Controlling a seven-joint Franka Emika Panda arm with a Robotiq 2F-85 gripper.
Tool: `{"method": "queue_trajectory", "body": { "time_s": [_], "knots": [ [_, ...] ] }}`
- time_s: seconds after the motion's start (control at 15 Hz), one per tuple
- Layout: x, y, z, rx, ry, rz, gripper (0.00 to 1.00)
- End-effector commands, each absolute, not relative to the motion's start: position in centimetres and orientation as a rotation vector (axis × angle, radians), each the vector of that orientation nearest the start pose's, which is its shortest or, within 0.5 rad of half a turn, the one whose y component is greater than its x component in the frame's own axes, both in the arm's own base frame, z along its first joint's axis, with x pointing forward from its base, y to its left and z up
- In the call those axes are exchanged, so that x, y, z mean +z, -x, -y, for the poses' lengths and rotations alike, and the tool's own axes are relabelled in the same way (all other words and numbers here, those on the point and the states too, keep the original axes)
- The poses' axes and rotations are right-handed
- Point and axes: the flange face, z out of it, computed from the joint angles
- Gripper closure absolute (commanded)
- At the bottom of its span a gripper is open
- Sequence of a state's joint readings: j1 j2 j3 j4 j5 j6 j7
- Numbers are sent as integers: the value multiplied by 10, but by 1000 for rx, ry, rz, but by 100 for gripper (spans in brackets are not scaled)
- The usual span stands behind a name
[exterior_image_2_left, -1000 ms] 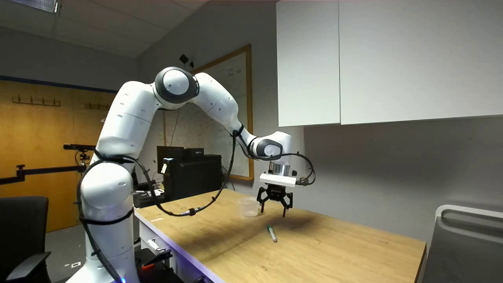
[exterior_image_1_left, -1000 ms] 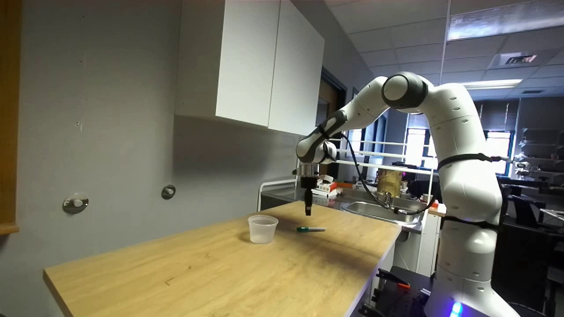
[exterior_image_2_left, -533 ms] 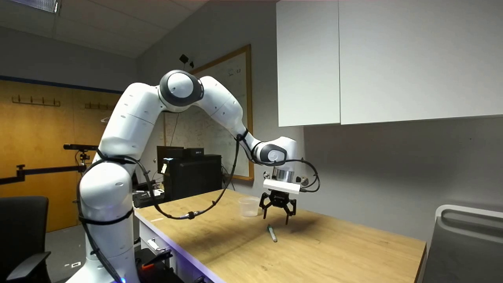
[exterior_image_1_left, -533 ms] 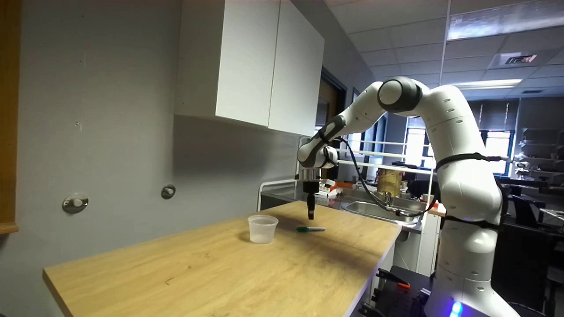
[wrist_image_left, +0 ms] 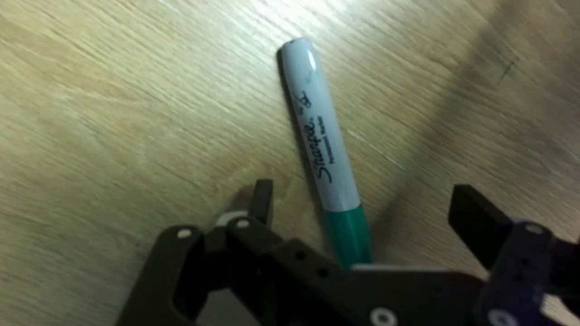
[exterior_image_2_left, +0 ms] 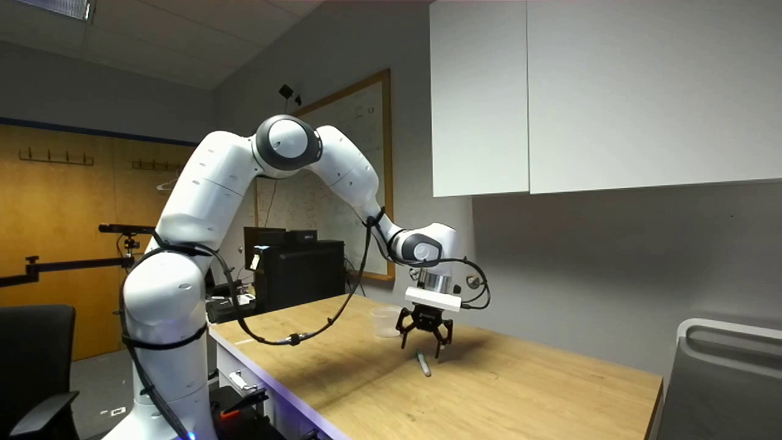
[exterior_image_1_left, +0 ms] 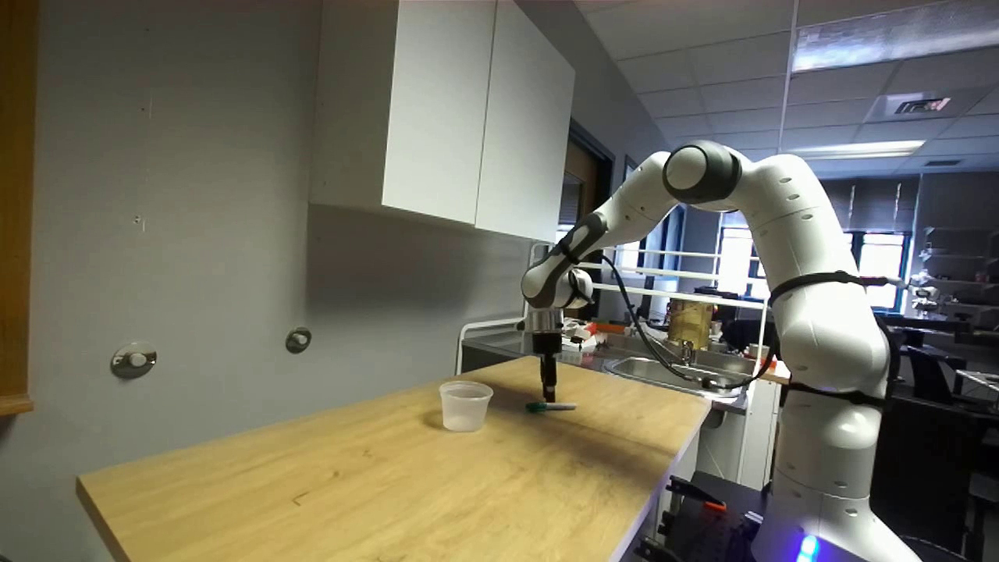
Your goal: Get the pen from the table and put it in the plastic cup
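The pen is a grey marker with a green cap, lying flat on the table in both exterior views (exterior_image_1_left: 560,407) (exterior_image_2_left: 423,364) and large in the wrist view (wrist_image_left: 324,131). My gripper (exterior_image_2_left: 420,350) is open and points down just above the pen. In the wrist view its fingers (wrist_image_left: 362,201) stand apart on either side of the pen's cap end, not touching it; the cap's tip is hidden behind the gripper body. The translucent plastic cup (exterior_image_1_left: 466,407) stands upright on the wood-grain table (exterior_image_1_left: 375,484), close to the pen; it also shows behind the gripper (exterior_image_2_left: 385,322).
White wall cabinets (exterior_image_1_left: 445,117) hang above the table along the grey wall. A sink (exterior_image_1_left: 671,373) and a white rack lie past the table's far end. The robot's cable (exterior_image_2_left: 293,338) loops low over the table. A black computer case (exterior_image_2_left: 302,272) stands behind the table.
My gripper has moved down toward the table, and its fingertips are now close to the pen. It stays open. The pen and the cup have not moved.
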State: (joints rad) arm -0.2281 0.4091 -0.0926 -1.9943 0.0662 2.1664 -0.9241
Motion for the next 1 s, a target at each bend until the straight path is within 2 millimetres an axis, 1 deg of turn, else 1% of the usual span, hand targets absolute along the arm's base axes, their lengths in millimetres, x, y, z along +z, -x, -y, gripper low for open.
{"method": "queue_trajectory", "body": {
  "time_s": [0.0,0.07,0.13,0.2,0.53,0.6,0.67,0.73,0.8,0.93],
  "knots": [
    [227,-551,183,313,2842,889,0],
    [223,-550,184,323,2840,891,0],
    [220,-549,185,330,2842,896,25],
    [218,-549,185,334,2841,902,26],
    [231,-545,186,328,2855,906,64],
    [235,-543,187,329,2860,903,71],
    [239,-541,187,329,2868,901,80],
    [245,-539,187,327,2871,901,86],
    [252,-536,186,321,2879,897,95],
    [270,-532,183,291,2887,876,97]
  ]
}}
